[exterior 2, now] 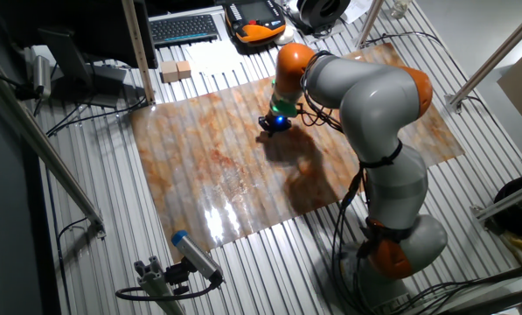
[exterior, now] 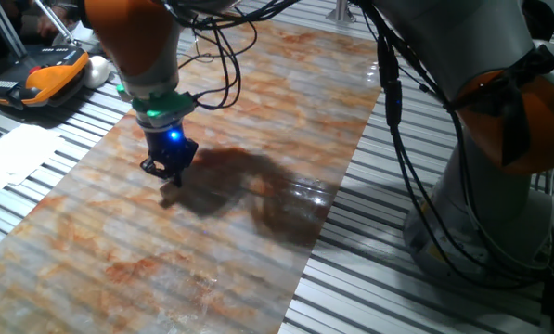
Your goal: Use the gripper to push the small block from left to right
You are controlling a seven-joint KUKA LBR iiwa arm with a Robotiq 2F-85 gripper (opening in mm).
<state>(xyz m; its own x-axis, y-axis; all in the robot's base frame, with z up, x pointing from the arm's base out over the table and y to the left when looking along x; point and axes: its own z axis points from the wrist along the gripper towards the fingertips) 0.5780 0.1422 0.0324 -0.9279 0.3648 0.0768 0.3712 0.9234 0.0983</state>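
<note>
The fingers (exterior: 169, 173) were low on the worktop (exterior: 258, 111), probably for pushing; they were shut, and no block was visible beside them.

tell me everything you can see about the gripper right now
The gripper is a small black two-finger tool hanging below a green ring and a glowing blue light at the orange-and-grey arm's end. It points straight down, its tip at or just above the marbled orange-grey mat, near that mat's far left part. Its fingers are shut. No block shows at its tip.
</note>
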